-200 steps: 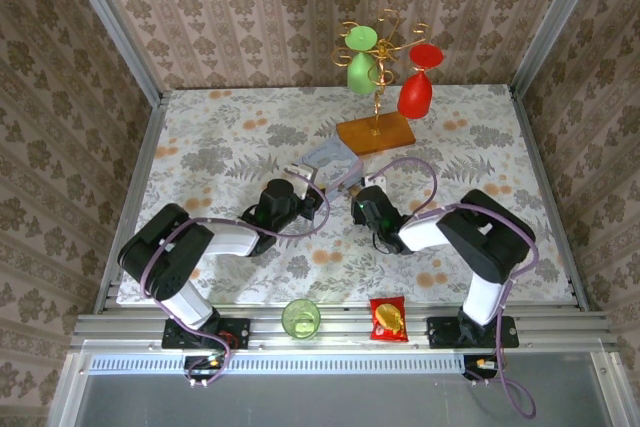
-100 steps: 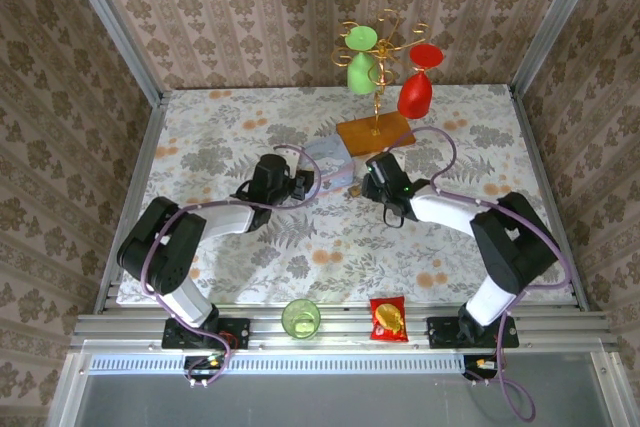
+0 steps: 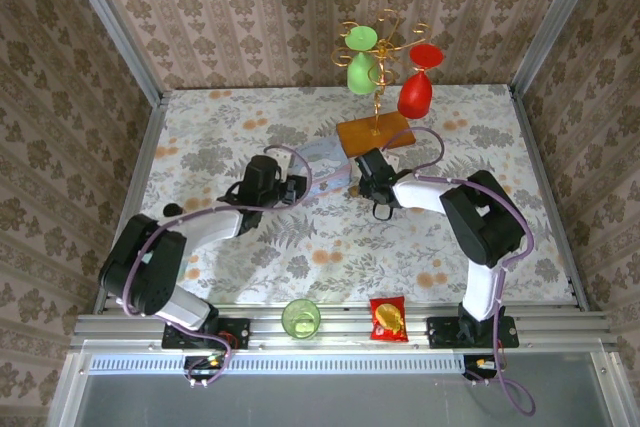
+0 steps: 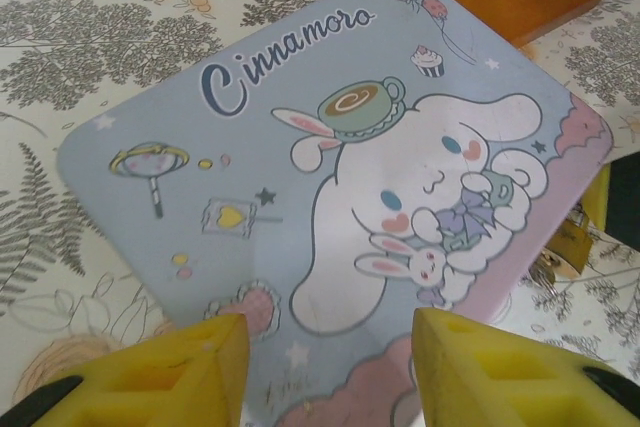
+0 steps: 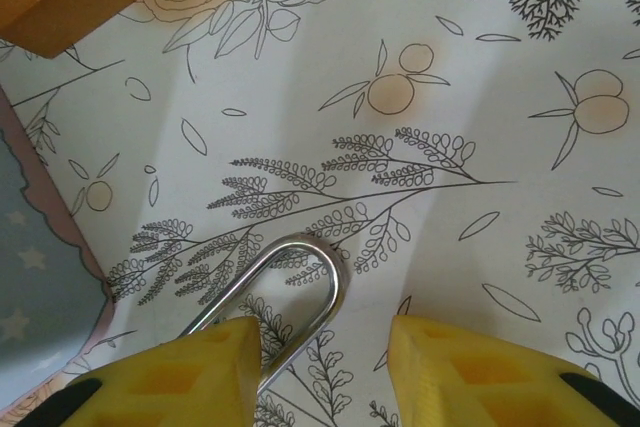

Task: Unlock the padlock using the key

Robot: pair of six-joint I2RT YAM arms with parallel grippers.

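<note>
Floral tablecloth (image 3: 250,137) on a table enclosed by wallpapered walls. From my station I see the pale blue Cinnamoroll tin (image 4: 330,177) lying flat just beside the wooden base (image 3: 375,133) of the glass stand. The left gripper (image 4: 325,339) hangs over the tin's near edge with its fingers spread, holding nothing. The padlock (image 4: 570,243) lies on the cloth just beside the tin's pink-trimmed edge, where its brass body shows. Its shackle (image 5: 300,240) lies flat between the parted fingers of the right gripper (image 5: 325,347), nearer the finger on the tin's side. Those fingers grip nothing. From the right wrist I cannot see the lock body.
</note>
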